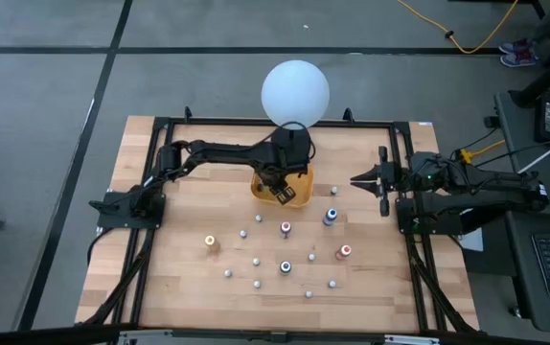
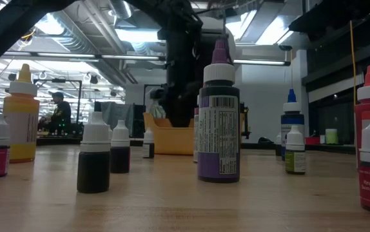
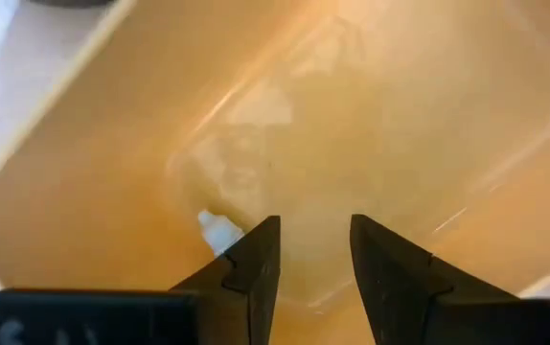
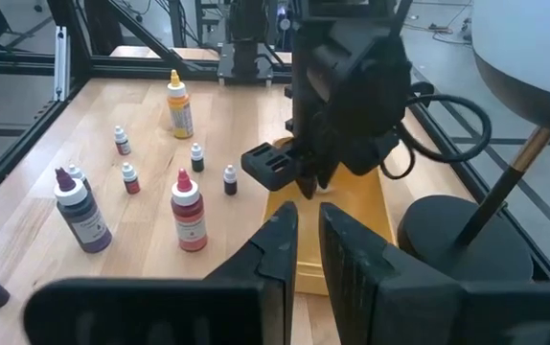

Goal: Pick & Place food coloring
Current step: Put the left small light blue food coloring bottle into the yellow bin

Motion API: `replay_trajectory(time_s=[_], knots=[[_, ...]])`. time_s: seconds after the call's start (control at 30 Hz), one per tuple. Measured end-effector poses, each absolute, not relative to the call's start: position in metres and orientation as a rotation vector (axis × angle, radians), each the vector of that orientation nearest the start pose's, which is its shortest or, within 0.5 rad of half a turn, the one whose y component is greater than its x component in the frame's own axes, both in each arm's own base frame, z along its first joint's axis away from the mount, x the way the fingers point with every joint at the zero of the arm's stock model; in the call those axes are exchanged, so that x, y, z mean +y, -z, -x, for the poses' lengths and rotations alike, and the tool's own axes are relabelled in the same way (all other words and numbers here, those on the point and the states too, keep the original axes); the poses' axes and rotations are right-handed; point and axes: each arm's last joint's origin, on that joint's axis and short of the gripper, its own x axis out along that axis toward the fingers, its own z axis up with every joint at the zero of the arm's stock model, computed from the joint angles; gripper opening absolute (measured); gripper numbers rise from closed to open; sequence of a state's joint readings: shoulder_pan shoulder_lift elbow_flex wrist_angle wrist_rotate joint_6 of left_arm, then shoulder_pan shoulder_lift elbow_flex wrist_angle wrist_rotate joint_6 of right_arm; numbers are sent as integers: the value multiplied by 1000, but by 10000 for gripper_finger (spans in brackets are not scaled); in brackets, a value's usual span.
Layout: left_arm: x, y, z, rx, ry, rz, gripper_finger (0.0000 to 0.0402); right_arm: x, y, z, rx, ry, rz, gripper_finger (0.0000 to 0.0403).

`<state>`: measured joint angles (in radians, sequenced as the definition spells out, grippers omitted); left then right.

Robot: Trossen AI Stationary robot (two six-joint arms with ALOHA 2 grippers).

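High view: left gripper [image 1: 286, 192] hangs over yellow-orange tray [image 1: 302, 198] by white globe [image 1: 295, 92], jaws apart, nothing between them. Right gripper [image 1: 357, 179] waits beside the tray, jaws together. Food coloring bottles [image 1: 286, 228] stand scattered on wooden surface [image 1: 179, 278]; a whitish bit lies in the tray.

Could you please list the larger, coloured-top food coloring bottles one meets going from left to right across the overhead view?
Orange-topped bottle → pink-topped bottle and, nearer the front edge at about the same place across, a purple-topped bottle → blue bottle → red-topped bottle.
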<state>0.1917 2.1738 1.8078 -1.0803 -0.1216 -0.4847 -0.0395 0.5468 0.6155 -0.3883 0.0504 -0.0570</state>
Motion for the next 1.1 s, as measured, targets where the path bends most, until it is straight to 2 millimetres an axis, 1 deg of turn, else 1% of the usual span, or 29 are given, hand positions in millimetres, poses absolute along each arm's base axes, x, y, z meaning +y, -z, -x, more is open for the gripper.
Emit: replay_trajectory(time_s=[0.27,0.53,0.7,1.1], knots=[[85,-185,-423,1414,-588,433,129,-6,-287,-126,322,79,59,52],[84,-171,-421,1501,-560,398,185,-6,-287,-126,324,77,58,52],[84,-170,-417,1549,-594,362,212,-6,-288,-124,317,77,59,52],[86,-168,-415,1564,-609,324,217,-6,-288,-124,315,79,63,52]])
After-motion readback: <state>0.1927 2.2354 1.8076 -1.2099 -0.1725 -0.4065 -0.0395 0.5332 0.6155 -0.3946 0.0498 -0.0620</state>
